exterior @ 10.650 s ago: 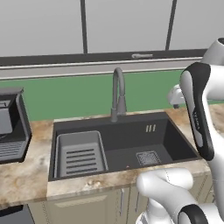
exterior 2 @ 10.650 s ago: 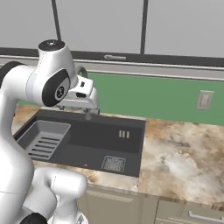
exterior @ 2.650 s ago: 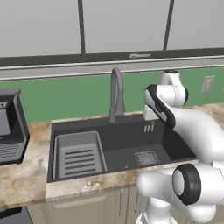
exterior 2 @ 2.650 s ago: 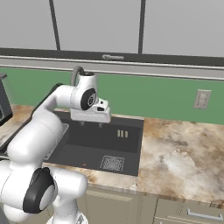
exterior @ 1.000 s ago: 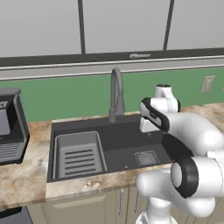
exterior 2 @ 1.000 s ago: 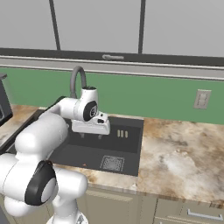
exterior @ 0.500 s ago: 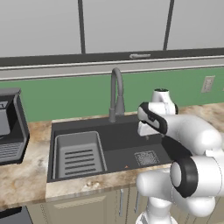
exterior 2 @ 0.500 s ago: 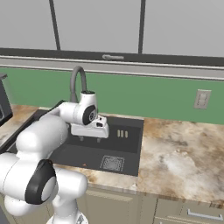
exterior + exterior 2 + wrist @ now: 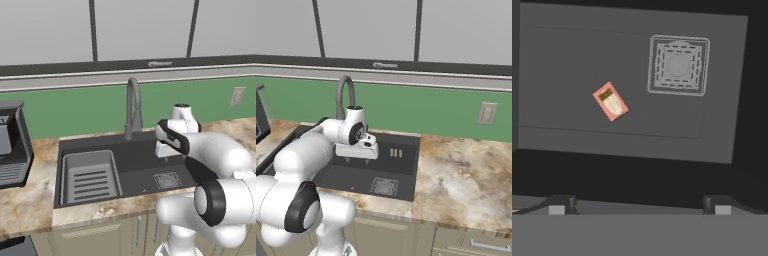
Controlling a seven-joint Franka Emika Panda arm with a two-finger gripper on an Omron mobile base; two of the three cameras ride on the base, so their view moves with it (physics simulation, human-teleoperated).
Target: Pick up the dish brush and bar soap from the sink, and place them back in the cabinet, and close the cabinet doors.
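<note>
Gripper [image 9: 639, 202], jaws wide apart and empty, has sunk lower over the sink [image 9: 145, 172] than a moment ago, hanging right of centre in the left base view, with the soap [image 9: 611, 101] lying flat left of the drain [image 9: 678, 65].

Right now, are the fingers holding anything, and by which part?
Nothing is held. The fingers stand wide open above the sink, and the bar soap lies on its floor beside the drain grate.

Kitchen: sink [image 9: 131, 161], faucet [image 9: 132, 107], cabinets [image 9: 140, 30].
</note>
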